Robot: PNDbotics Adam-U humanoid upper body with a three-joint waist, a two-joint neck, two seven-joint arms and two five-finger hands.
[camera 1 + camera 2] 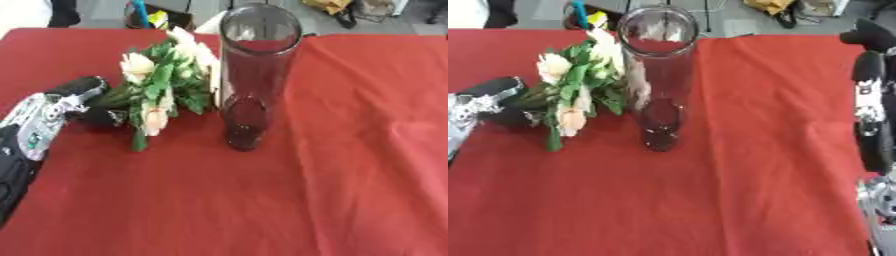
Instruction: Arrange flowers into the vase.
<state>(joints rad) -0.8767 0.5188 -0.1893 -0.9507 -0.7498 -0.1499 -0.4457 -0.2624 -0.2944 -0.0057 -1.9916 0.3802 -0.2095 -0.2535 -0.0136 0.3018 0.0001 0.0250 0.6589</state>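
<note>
A tall clear glass vase (254, 75) stands upright on the red cloth near the middle, with nothing inside it. Just left of it is a bunch of cream flowers with green leaves (162, 80), its stems pointing down and left. My left hand (83, 102) comes in from the left edge and its fingers are curled round the lower stems. My right hand (872, 100) shows only in the right eye view, at the right edge, with fingers bent, well away from the vase.
The red tablecloth (332, 190) covers the whole table and lies wrinkled on the right. Beyond the far edge are a blue and yellow object (144, 17) and some bags on the floor.
</note>
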